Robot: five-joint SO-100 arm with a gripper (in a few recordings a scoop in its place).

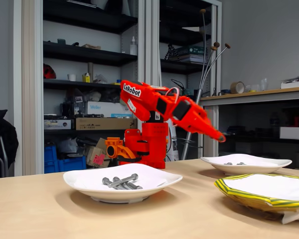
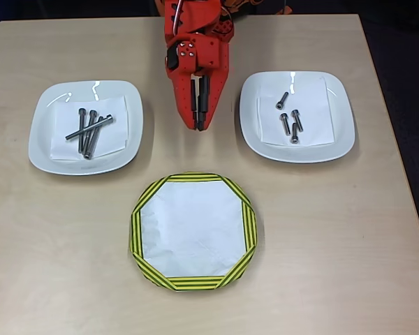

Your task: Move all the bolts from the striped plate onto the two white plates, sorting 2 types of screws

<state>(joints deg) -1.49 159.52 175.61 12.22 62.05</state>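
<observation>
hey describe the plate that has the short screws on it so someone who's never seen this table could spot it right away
In the overhead view, start at the red robot arm at the table's far edge, with its gripper pointing to the right. The plain white wavy-rimmed plate lies right of it. It alone holds four short stubby grey bolts; the left white plate holds long ones.

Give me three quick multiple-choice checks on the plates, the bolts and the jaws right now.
1. Where are the long bolts?
A. left white plate, overhead view
B. right white plate
C. striped plate

2. How many short bolts lie on the right white plate?
A. two
B. four
C. six

3. The gripper is:
A. shut on a bolt
B. shut, holding nothing
C. wide open

Answers: 1 A, the long bolts are piled there. 2 B, four show overhead. 3 B, the jaws meet above bare table between the white plates.
</observation>
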